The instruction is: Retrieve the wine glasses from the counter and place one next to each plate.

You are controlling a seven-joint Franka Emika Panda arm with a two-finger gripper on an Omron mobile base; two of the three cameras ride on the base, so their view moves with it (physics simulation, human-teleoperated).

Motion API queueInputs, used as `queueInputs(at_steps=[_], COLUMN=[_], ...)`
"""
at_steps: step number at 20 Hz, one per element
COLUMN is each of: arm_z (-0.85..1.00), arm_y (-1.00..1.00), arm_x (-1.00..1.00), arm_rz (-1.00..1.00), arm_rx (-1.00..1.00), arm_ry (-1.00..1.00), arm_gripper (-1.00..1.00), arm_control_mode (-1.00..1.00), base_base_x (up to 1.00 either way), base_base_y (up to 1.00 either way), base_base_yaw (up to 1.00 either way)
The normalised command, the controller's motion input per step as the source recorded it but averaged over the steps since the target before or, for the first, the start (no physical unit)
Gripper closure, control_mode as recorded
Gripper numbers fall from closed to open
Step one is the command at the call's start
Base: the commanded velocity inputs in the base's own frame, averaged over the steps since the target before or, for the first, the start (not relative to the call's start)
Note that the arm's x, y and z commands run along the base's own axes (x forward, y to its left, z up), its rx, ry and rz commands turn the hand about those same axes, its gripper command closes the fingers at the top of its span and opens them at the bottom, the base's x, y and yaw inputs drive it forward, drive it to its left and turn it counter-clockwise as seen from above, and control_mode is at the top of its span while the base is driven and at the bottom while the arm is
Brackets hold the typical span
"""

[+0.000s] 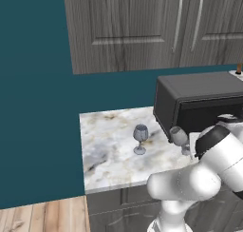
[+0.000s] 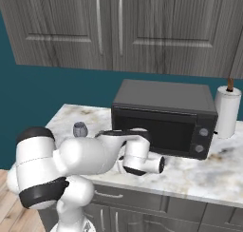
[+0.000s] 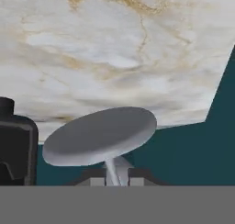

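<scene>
The gripper (image 3: pixel 116 173) pinches the thin stem of one wine glass (image 1: pixel 179 137) just in front of the microwave (image 1: pixel 199 100); the second glass (image 1: pixel 140 133) stands on the tabletop (image 1: pixel 107 145) left of the microwave. A straight, slow lift should keep the held glass secure.

- White arm (image 2: pixel 90 155) folds low and reaches forward, elbow bent, wrist (image 2: pixel 140 159) turned sideways.
- Pincer (image 3: pixel 114 175) closed, both dark fingertips (image 3: pixel 140 175) pressed against a wine glass stem (image 3: pixel 111 170).
</scene>
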Motion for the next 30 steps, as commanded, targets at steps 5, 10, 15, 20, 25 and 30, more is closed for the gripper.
queueInputs(at_steps=[5, 10, 15, 20, 25, 30], arm_z=[0.78, 0.85, 0.92, 0.93, 0.85, 0.83], arm_y=[0.0, 0.0, 0.0, 0.02, 0.08, 0.05], arm_x=[-0.47, -0.46, -0.42, -0.47, -0.61, -0.66], arm_rz=[0.0, 0.0, 0.0, 0.0, 0.0, 0.0], arm_rx=[0.11, 0.18, 0.19, 0.17, 0.12, 0.0], arm_ry=[-0.08, -0.04, -0.07, -0.13, -0.18, -0.07], arm_gripper=[1.0, 1.0, 1.0, 1.0, 1.0, 1.0], arm_control_mode=[-1.0, -1.0, -1.0, -1.0, -1.0, -1.0], base_base_x=[0.0, 0.0, 0.0, 0.0, 0.0, 0.0], base_base_y=[0.0, 0.0, 0.0, 0.0, 0.0, 0.0], base_base_yaw=[0.0, 0.0, 0.0, 0.0, 0.0, 0.0])
